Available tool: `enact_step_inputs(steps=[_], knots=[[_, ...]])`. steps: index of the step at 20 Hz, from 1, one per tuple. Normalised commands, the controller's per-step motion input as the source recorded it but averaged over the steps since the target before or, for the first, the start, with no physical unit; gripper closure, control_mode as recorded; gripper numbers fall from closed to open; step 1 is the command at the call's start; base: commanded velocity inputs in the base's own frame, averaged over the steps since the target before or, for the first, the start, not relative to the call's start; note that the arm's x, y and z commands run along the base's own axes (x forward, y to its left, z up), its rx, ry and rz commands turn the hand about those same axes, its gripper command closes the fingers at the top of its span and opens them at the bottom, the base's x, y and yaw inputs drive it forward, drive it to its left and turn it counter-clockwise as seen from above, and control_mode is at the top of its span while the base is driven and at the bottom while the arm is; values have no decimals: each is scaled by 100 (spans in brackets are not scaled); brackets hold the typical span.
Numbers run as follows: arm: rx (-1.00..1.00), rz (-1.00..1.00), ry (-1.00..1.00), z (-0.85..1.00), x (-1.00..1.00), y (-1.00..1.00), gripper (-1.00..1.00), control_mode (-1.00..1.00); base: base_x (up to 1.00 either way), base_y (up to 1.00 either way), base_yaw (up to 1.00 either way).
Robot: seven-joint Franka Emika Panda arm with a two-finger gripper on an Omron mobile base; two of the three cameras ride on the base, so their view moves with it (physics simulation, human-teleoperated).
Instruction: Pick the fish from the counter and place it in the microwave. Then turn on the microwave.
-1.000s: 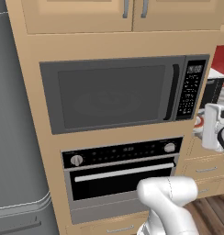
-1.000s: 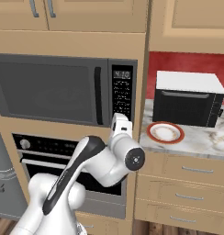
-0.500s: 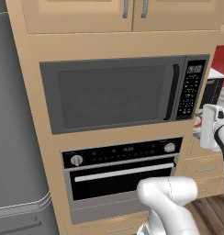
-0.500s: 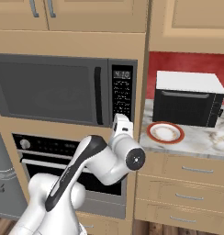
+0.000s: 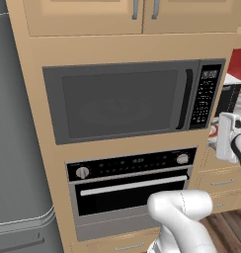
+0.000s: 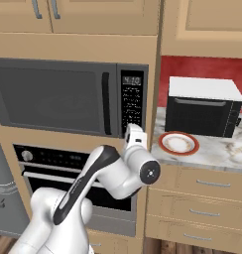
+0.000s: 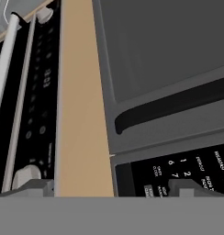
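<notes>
The microwave (image 5: 122, 104) is built into the wooden cabinet wall with its door shut, its black vertical handle (image 5: 186, 99) beside the button panel (image 5: 204, 96). My gripper (image 6: 134, 131) hovers open just in front of the lower end of that panel (image 6: 132, 101). In the hand view, which is rolled sideways, the fingertips (image 7: 187, 186) stand wide apart with nothing between them, facing the panel's number keys (image 7: 178, 167) and the door handle (image 7: 169, 108). The marbled counter (image 6: 217, 151) lies to the right. The fish is out of view.
A black oven (image 5: 132, 183) with round knobs and a silver bar sits under the microwave. On the counter stand a red-rimmed white plate (image 6: 178, 143) and a small black toaster oven (image 6: 202, 106). A grey fridge (image 5: 16, 148) fills the left side.
The hand has edged very slightly lower by the microwave's panel. The jaws stay open and the door stays shut.
</notes>
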Motion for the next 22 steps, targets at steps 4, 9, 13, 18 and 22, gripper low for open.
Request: enact_step_inputs(steps=[4,9,13,18,22], knots=[[0,0,0,-4,9,-5,-100,-100,0,0,0],[0,0,-1,-4,12,0,-100,-100,0,0,0],[0,0,-1,-1,12,0,-100,-100,0,0,0],[0,0,-1,-3,9,-1,-100,-100,0,0,0],[-1,0,0,-6,5,-4,-100,-100,0,0,0]])
